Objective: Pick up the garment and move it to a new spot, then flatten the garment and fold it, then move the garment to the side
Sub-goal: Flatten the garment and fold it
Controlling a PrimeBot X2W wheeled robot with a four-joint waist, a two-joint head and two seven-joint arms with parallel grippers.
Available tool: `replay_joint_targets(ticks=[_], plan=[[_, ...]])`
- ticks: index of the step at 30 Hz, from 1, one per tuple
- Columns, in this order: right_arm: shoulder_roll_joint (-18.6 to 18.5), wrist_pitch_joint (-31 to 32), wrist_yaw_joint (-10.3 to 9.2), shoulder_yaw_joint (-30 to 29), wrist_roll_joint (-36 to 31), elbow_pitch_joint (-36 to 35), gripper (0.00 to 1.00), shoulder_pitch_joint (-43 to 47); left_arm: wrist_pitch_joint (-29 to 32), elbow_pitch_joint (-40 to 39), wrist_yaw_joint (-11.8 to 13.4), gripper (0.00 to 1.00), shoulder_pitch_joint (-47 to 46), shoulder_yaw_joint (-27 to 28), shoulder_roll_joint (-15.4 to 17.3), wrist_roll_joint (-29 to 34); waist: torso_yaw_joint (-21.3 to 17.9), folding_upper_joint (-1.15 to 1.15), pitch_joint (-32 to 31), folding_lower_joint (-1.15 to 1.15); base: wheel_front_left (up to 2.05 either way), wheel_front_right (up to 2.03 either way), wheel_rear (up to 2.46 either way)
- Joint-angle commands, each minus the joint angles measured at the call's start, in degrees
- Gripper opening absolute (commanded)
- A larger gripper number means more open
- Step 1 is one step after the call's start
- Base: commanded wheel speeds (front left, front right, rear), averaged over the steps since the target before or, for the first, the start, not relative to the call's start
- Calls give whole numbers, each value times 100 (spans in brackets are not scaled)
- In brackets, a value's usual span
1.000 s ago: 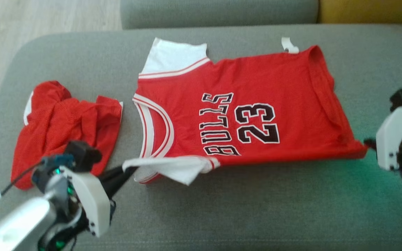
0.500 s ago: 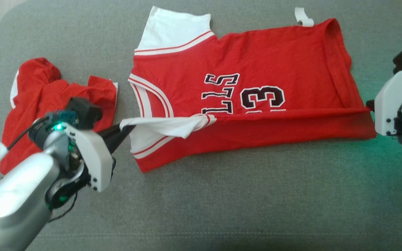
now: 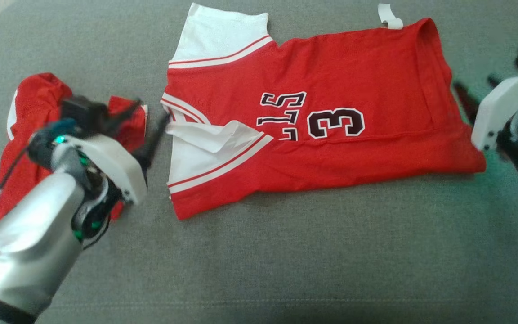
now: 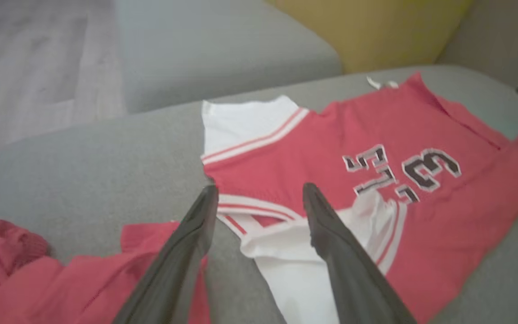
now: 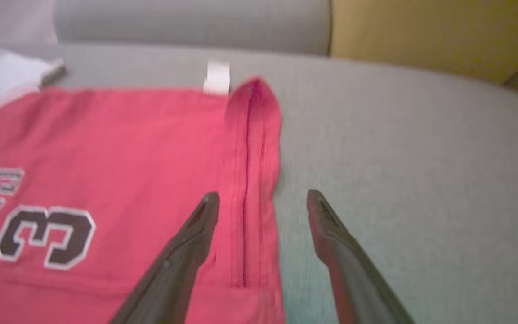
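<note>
The garment [image 3: 313, 76] is a red jersey with white sleeves and black lettering, lying on the grey sofa seat [image 3: 286, 270]. Its near long edge is folded over, covering half of the print. My left gripper [image 3: 146, 119] hovers open just left of the collar, its fingers apart with nothing between them in the left wrist view [image 4: 260, 191], where the jersey [image 4: 376, 130] lies beyond the tips. My right gripper [image 3: 477, 90] stands open beside the hem; the right wrist view [image 5: 262, 197] puts its fingers astride the hem edge of the jersey [image 5: 128, 148], gripping nothing.
A second, crumpled red garment [image 3: 29, 117] lies at the left, partly under my left arm, and also appears at the bottom left of the left wrist view [image 4: 38, 288]. A grey backrest and a yellow cushion [image 4: 367, 31] stand behind the seat. Wooden floor [image 4: 29, 58] lies beyond the seat's left end.
Both grippers carried the jersey's near edge up over the print, then opened and let it go. The fold now rests on the jersey. The camera has tilted down.
</note>
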Motion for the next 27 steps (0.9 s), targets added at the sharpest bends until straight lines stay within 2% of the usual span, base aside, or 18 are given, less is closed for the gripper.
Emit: replay_joint_targets(ticks=[1, 3, 8, 14, 18, 21, 27], plan=[[-2, -291, 21, -68, -50, -194, 100, -195, -200, -75, 98, 100, -323, 413, 139, -72, -6, 0, -42, 0, 0, 0, 0], [265, -1125, 21, -501, -106, -51, 100, -139, -842, -31, 397, 100, -203, 865, -104, -328, -30, 0, -190, 0, 0, 0, 0], [650, -2395, 21, -798, -324, -175, 100, 158, -1185, -380, 804, 100, 290, 1625, -541, -542, -58, 0, -497, 0, 0, 0, 0], [945, -3703, 21, -801, -982, -771, 100, 837, -1198, -1348, 1148, 100, 1401, 2771, -1171, 235, -115, 0, -809, 0, 0, 0, 0], [1290, -4108, 21, -1036, -1408, -1210, 100, 1434, -1199, -1701, 1161, 100, 2160, 3208, -1621, 910, -147, 0, -941, 0, 0, 0, 0], [1575, -4239, 21, -1175, -1762, -1578, 100, 1893, -1199, -1732, 1046, 100, 2596, 3388, -1907, 1340, -171, 0, -988, 0, 0, 0, 0], [1896, -4310, 21, -1339, -2199, -2068, 100, 2514, -1200, -1590, 833, 100, 3055, 3547, -2233, 1988, -212, 0, -1003, 0, 0, 0, 0]])
